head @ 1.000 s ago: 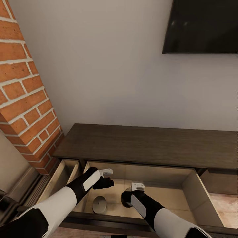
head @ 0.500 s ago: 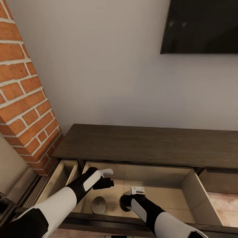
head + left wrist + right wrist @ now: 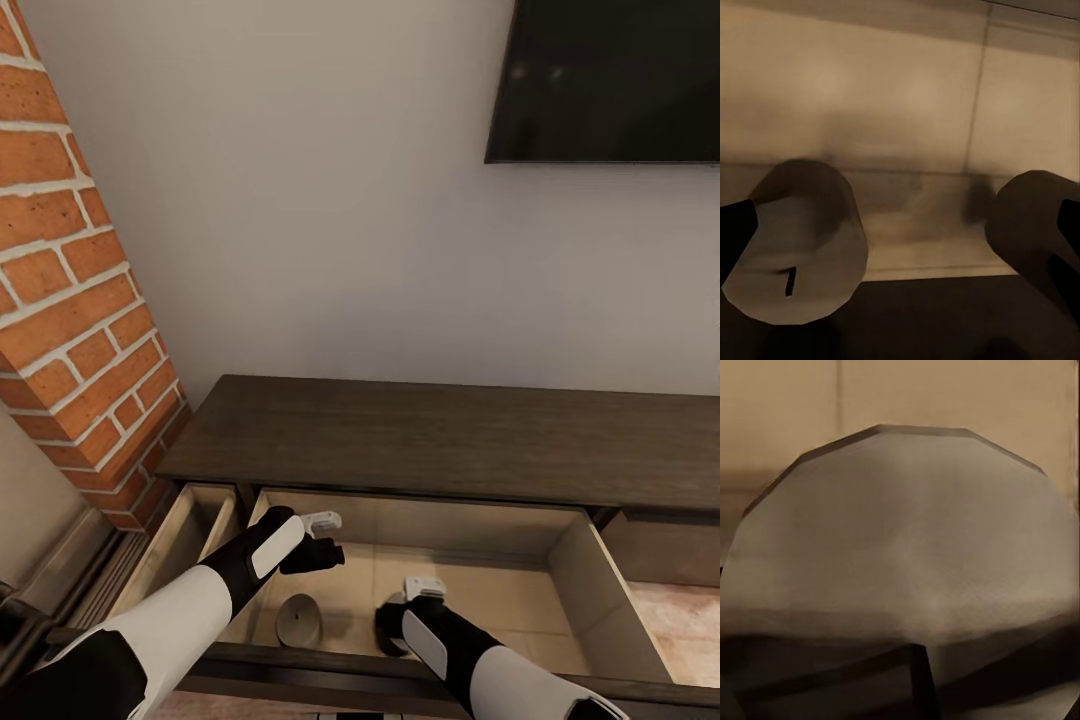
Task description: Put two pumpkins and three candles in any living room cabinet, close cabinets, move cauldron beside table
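A pale grey wall (image 3: 350, 220) fills most of the head view, with a red brick column (image 3: 75, 290) going down the left side of the frame and a dark flat screen (image 3: 610, 80) in the upper right corner. Below the middle of the frame stands the cabinet (image 3: 450, 435), a long low unit of dark brown wood; its long axis goes from left to right across the picture and its flat top is bare. Its wide drawer (image 3: 560, 600) is pulled out toward the camera and shows a pale beige inside, and a narrower compartment (image 3: 185, 535) at the lower left is open too. On the drawer floor, in the lower middle of the frame, a short pale candle (image 3: 298, 620) stands upright with its round top facing up. The left gripper (image 3: 322, 548) hangs over the drawer just above and to the right of this candle; in the left wrist view its dark fingertips (image 3: 736, 234) sit at both edges of the picture, spread apart with nothing between them, and two candles lie below. The right gripper (image 3: 395, 628) is low in the drawer, right of the candle; the right wrist view shows a pale candle (image 3: 900, 532) very close, but I cannot tell if the fingers are apart or closed on it
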